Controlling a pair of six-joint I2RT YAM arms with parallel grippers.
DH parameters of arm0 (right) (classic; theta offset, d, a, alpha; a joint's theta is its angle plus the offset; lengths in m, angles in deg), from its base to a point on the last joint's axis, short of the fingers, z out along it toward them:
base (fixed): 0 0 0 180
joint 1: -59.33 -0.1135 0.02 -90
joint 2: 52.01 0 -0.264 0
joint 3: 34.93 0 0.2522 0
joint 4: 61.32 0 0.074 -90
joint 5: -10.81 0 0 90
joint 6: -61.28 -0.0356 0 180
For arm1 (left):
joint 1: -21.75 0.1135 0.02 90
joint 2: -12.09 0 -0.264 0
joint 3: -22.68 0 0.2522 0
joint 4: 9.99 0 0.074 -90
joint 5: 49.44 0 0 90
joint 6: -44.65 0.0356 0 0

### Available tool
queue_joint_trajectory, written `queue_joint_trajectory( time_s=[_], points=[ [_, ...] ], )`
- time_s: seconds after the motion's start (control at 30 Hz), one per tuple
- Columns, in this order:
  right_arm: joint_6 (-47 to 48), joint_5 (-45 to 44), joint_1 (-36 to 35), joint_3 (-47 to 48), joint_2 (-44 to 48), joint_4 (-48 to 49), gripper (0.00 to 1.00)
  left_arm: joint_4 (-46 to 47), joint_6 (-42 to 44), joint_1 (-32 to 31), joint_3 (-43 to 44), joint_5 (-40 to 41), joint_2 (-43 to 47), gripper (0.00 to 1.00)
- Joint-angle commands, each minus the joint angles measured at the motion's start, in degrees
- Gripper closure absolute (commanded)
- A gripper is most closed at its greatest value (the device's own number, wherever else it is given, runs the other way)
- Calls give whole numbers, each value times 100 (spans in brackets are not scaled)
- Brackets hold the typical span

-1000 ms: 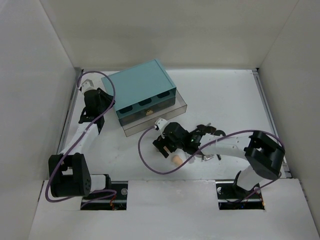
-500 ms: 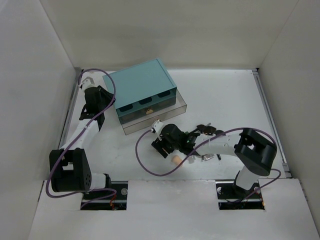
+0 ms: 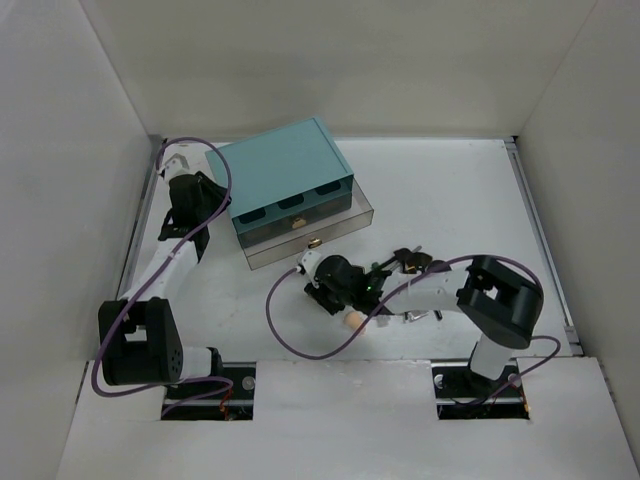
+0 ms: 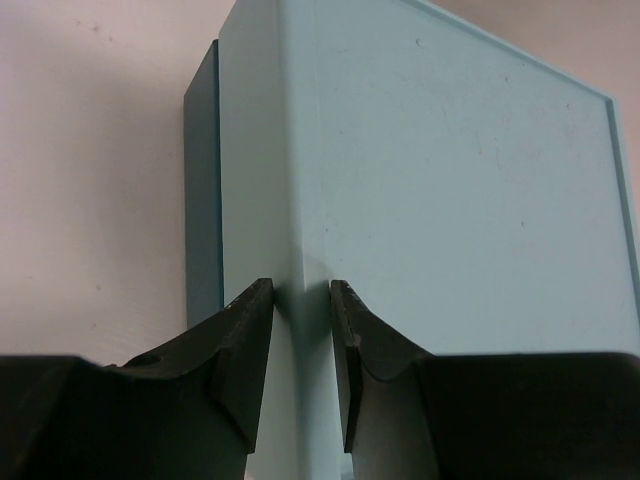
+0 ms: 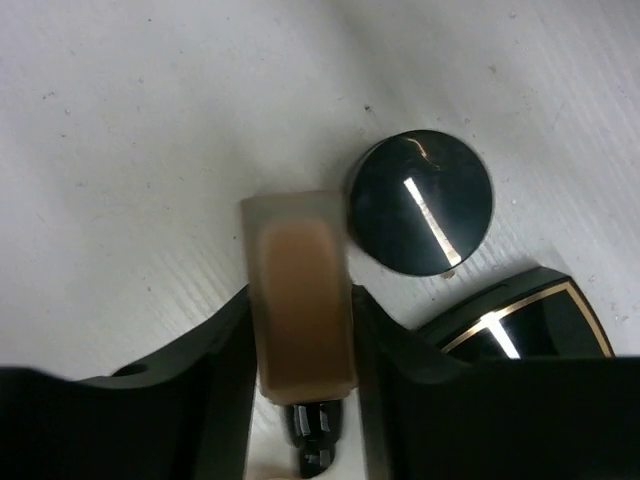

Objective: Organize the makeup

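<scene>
Here the right claw (image 5: 300, 300) pinches a frosted rectangular bottle of tan liquid (image 5: 298, 260), while the left claw (image 4: 300, 295) nips a corner of the large teal box (image 4: 450, 200).

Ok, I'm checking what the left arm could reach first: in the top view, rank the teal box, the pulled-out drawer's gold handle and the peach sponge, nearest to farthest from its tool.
1. teal box, its left corner right at the left tool.
2. gold handle, on the pulled-out drawer, toward the middle.
3. peach sponge, farthest, toward the front, centre.
</scene>
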State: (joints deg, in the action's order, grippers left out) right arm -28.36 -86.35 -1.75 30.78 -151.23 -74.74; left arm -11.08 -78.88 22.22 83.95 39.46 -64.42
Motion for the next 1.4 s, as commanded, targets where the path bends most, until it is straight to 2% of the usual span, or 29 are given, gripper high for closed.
queue_joint_trajectory(
  time_s=[0.0, 0.07, 0.17, 0.23, 0.27, 0.3, 0.33, 0.37, 0.53, 0.73, 0.93, 1.1, 1.23, 1.37],
  points=[
    [52, -628, -163, -140, 253, -394, 72, -660, 120, -60, -136, -197, 127, 74],
    [69, -752, -224, -114, 569, -368, 85, -660, 120, -69, -119, -197, 171, 74],
    [174, -665, -312, 17, 1297, -350, 90, -660, 128, -77, -110, -197, 242, 71],
    [297, -542, -374, 114, 1772, -350, 92, -660, 128, -78, -110, -180, 294, 64],
    [368, -445, -383, 193, 2001, -333, 92, -660, 128, -78, -101, -171, 312, 56],
    [447, -323, -383, 280, 2212, -315, 92, -660, 137, -51, -92, -180, 347, 35],
    [526, -217, -383, 386, 2379, -289, 92, -669, 137, -43, -75, -197, 391, 9],
    [622, -138, -357, 482, 2477, -237, 92, -669, 146, -25, -49, -197, 452, 0],
    [1211, -14, 73, 1150, 2391, 203, 90, -932, 181, 221, 215, -189, 996, 0],
    [1318, 583, 873, 2327, 1161, 213, 91, -1379, 155, 169, 215, -92, 2007, 0],
    [1107, 1049, 1278, 2918, 237, 98, 88, -2223, 154, -498, -206, 215, 3026, 0],
    [791, 1419, 1419, 2874, 26, 186, 67, -2962, 234, -1288, -286, 374, 3581, 0],
    [641, 1384, 1516, 2953, -36, 247, 37, -3139, 234, -2158, -312, 444, 3705, 0],
    [465, 1366, 1709, 2865, 69, 309, 26, -3209, 260, -2985, -198, 724, 3582, 0]
  ],
)
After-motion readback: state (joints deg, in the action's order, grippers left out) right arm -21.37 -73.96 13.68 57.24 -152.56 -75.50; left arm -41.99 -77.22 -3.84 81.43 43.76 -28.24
